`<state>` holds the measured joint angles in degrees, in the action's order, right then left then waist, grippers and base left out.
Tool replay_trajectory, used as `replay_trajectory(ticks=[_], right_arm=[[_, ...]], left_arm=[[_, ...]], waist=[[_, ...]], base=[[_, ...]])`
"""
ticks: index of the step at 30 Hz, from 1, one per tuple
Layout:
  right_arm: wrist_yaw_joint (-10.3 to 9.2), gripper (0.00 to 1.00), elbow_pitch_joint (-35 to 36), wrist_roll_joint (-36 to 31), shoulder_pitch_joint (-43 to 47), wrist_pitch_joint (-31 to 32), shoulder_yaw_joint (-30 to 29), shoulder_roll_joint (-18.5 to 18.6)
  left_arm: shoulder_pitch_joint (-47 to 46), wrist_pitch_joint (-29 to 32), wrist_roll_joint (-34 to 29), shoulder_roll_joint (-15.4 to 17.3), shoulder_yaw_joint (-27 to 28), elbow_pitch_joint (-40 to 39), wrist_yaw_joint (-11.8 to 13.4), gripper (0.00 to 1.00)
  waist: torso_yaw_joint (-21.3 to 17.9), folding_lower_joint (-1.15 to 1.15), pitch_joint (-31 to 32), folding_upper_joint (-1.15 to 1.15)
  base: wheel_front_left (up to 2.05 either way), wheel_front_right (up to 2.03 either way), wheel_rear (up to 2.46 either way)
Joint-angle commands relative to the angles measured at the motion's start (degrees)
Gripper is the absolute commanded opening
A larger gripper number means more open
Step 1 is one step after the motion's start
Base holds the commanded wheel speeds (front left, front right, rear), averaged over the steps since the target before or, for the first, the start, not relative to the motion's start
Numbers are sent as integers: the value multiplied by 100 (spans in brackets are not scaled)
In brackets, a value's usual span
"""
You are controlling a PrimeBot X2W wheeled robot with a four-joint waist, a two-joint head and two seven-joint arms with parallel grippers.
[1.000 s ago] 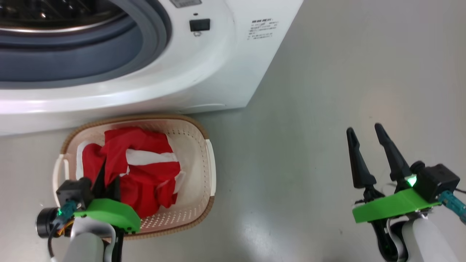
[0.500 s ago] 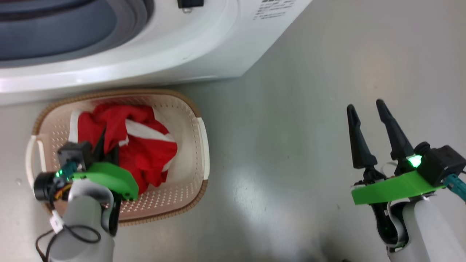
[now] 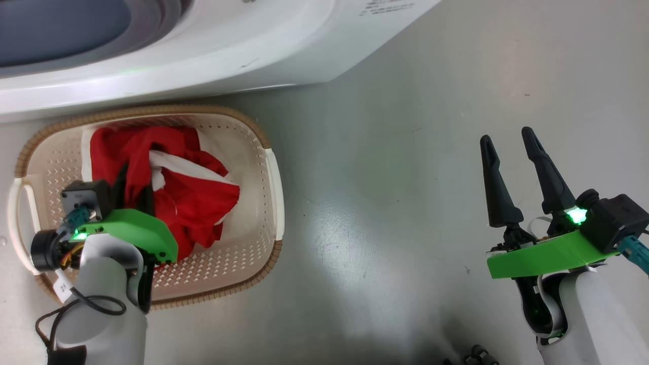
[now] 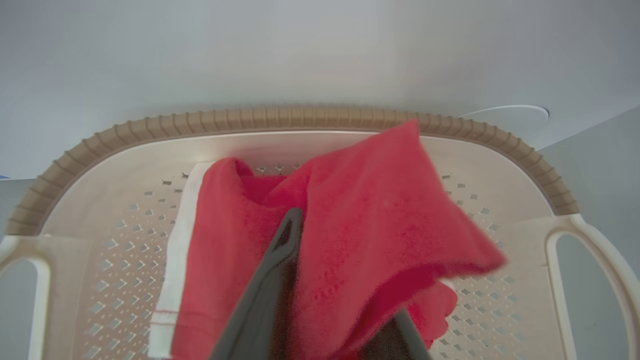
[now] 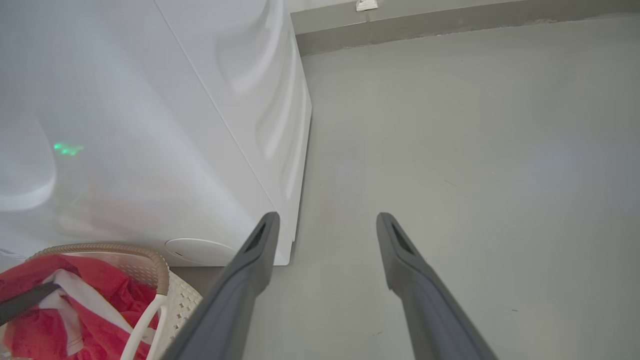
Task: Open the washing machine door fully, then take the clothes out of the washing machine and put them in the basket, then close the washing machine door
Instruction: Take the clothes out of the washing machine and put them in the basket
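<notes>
Two grippers show on my head feed, and they are doing very different things. My left gripper (image 3: 133, 178) is down inside the basket (image 3: 152, 108), its dark fingers (image 4: 272, 280) buried in the clothes (image 3: 195, 200). On the left wrist feed a fold of red fabric lies draped between the two fingers and covers the tip of one, so I cannot tell whether they are pinching the cloth or standing apart from it. The clothes sit as a crumpled red heap with white trim, filling the middle and far side of the basket, with bare perforated floor on the side nearer me. The basket rests on the grey floor (image 3: 405, 203) just in front of the washing machine (image 3: 213, 56), its far rim close under the machine's white front. My right gripper (image 3: 507, 136) is well off to the right over bare floor, far from the basket, its fingers spread with a clear gap and nothing between them. On the right wrist feed those fingers point past the machine's front corner, with the basket's rim and a patch of red cloth at the lower left.
</notes>
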<state>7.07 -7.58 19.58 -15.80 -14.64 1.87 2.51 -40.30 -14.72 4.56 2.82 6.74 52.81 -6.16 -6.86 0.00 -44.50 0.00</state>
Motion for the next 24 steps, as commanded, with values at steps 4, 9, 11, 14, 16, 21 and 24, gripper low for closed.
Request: replay_trajectory(ticks=[4, 9, 11, 14, 16, 21, 24], right_arm=[[42, 100, 123, -3, 23, -36, 107, 37], [42, 100, 95, -7, 15, -36, 101, 37], [42, 100, 74, -13, 28, -36, 98, 37], [42, 100, 47, -22, 51, -36, 97, 37], [42, 100, 29, -31, 73, -36, 91, 37], [42, 100, -26, -53, 142, -36, 76, 37], [42, 100, -72, -69, 211, -36, 68, 37]], left_arm=[[71, -28, -46, 178, 190, -31, -29, 100], [100, -28, -42, 166, 233, -33, -37, 100], [137, -28, -38, 155, 251, -37, -41, 100], [203, -28, -21, 137, 288, -72, -48, 100], [253, -28, -11, 124, 305, -105, -57, 100], [399, -28, 22, 94, 353, -247, -78, 100], [525, -28, 37, 75, 368, -378, -91, 100]], waist=[[8, 0, 23, 0], [30, 0, 95, 0], [47, 0, 167, 0], [71, 0, 295, 0], [92, 0, 406, 0], [149, 0, 716, 0], [188, 0, 947, 0]], base=[[0, 0, 0], [0, 0, 0], [0, 0, 0], [0, 0, 0], [0, 0, 0], [0, 0, 0], [0, 0, 0]])
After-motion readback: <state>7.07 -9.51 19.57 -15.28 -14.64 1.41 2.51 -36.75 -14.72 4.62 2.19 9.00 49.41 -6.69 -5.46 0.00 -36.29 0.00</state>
